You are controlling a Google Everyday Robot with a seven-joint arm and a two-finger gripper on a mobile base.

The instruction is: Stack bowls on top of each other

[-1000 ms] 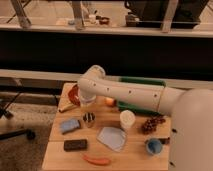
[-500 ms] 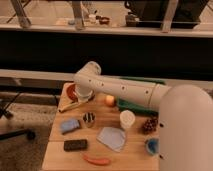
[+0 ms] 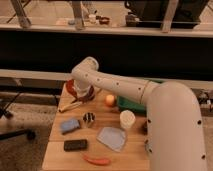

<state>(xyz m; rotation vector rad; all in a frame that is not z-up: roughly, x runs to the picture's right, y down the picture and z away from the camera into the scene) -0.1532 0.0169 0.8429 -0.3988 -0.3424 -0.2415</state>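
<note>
At ten o'clock on the table (image 3: 57, 137), the gripper (image 3: 82, 95) hides over the red-orange bowl (image 3: 72, 88); orange (image 3: 110, 100), white cup (image 3: 127, 120) and green tray (image 3: 131, 104) crowd rightward.

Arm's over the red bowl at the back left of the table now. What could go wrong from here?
1. The gripper hovers above the red-orange bowl, hidden by its own wrist, so grasp quality can't be checked.
2. That bowl lies near the table's back-left corner; a nudge might push it off.
3. The orange fruit and white cup lie close by; a low carry could hit them.
</note>
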